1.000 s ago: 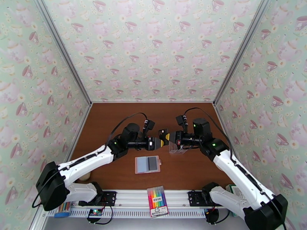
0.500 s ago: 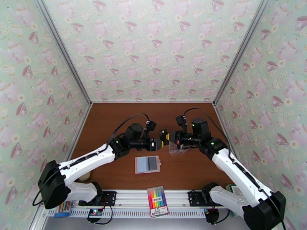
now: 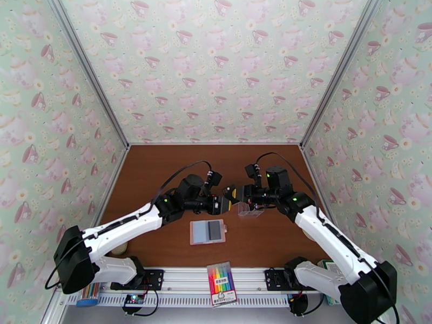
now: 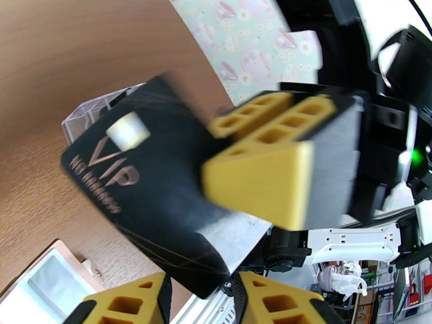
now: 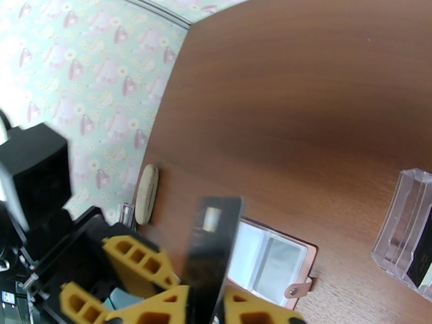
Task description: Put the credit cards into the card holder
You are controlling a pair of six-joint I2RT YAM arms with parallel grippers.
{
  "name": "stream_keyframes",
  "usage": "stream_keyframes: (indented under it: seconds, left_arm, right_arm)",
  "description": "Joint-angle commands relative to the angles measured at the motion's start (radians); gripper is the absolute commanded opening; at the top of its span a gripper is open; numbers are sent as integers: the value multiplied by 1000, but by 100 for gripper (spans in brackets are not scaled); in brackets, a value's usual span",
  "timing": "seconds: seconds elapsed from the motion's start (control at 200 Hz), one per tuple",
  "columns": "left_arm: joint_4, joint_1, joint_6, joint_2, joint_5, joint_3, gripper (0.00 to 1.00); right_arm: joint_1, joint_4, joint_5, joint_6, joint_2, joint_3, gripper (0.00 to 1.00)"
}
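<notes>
A black credit card (image 4: 146,195) with gold "VIP" lettering hangs in the air between my two grippers, above the table's middle. My left gripper (image 4: 200,290) is open around its lower corner. The right gripper (image 5: 204,301) has its jaws shut on the card's (image 5: 210,249) other end, so it holds the card. In the top view the left gripper (image 3: 221,203) and right gripper (image 3: 231,193) meet tip to tip. The pink card holder (image 3: 207,231) lies open on the table below them, blue-grey inside up.
A clear plastic box (image 3: 250,210) stands under the right wrist, with a dark card (image 5: 424,255) inside it. A pack of coloured markers (image 3: 222,283) lies on the front rail. A tan oval object (image 5: 146,194) rests by the left wall.
The left gripper's jaws have parted from the card. Both wrists have shifted a little, with the left gripper pushing slightly to the right.
</notes>
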Motion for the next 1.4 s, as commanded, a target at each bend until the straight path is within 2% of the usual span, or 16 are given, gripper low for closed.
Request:
stream_keyframes:
  seconds: [0.0, 0.491, 0.586, 0.676, 0.741, 0.856, 1.202, 1.397]
  left_arm:
    - [21, -5, 18, 17, -4, 34, 39]
    - [15, -6, 26, 22, -23, 27, 41]
    - [8, -4, 29, 14, -34, 15, 42]
    - [-2, 4, 28, 5, -54, 0, 43]
    - [-20, 18, 16, 4, -74, -38, 44]
    - [-29, 55, -12, 20, -85, -82, 45]
    - [55, 96, -34, 169, -73, -155, 45]
    - [100, 100, -42, 247, -57, -162, 45]
  right_arm:
    - [3, -17, 11, -7, -2, -2, 26]
    - [3, -34, 44, -17, 0, 1, 23]
    - [3, -49, 71, -26, 11, -4, 27]
    - [3, -66, 87, -31, 34, -18, 36]
    - [4, -79, 120, -30, 53, -35, 42]
    - [23, -84, 164, -13, 101, -63, 46]
    - [189, -76, 396, 118, 291, -93, 48]
    - [197, -78, 492, 151, 380, -85, 50]
